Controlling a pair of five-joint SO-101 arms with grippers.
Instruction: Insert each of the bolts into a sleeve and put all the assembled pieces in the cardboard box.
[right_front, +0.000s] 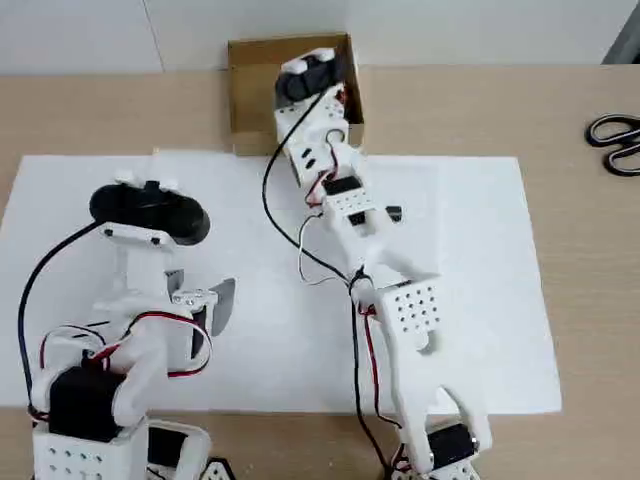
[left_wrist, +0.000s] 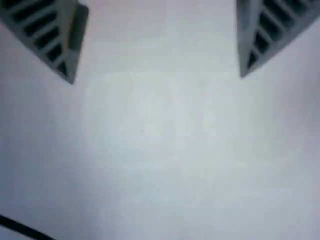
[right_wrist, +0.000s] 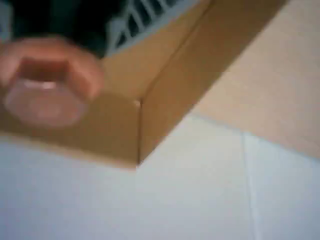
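The right gripper (right_front: 308, 75) hangs over the cardboard box (right_front: 250, 95), above the side of it away from the left arm, and its jaws are pinched on a small pink piece (right_wrist: 45, 85). In the right wrist view this piece is blurred; it has a faceted, nut-like outline with a paler round face, and whether it is a bolt, a sleeve or both joined cannot be told. It hangs in front of the box's inner wall, close to a corner, with one grey ribbed finger (right_wrist: 142, 17) just behind it. The box is plain brown cardboard, square-cornered and open-topped, with matte walls. It stands at the far edge of a smooth white paper sheet (right_front: 470, 260) that lies on a pale wood-grain table (right_front: 560, 100). The left gripper (left_wrist: 157, 77) sits well apart from the box, low over the paper, with its jaws spread wide and nothing between them. Its fingers (left_wrist: 45, 35) are grey, wedge-shaped and slotted with ribs. A pair of scissors (right_front: 615, 142) with dark loop handles lies on the bare wood, far out to the box's side beyond the right arm.
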